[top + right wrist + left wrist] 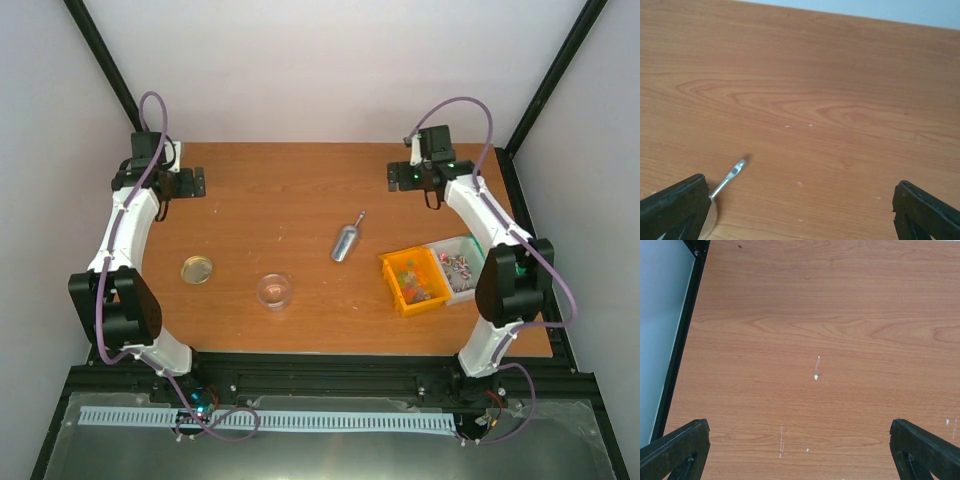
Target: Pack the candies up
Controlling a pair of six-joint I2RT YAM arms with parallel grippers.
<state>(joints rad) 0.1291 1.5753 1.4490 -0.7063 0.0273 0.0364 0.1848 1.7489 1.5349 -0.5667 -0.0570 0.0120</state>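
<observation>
The left gripper [195,183] and right gripper [396,177] hang spread and empty, and packing looks unstarted: the candies [420,282] lie in bins [389,275] at the table's [280,200] four o'clock, the scoop [347,241] untouched.

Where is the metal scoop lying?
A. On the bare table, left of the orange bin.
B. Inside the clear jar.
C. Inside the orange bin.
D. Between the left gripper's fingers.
A: the top view shows the metal scoop lying on the bare table, apart from and left of the orange bin.
</observation>
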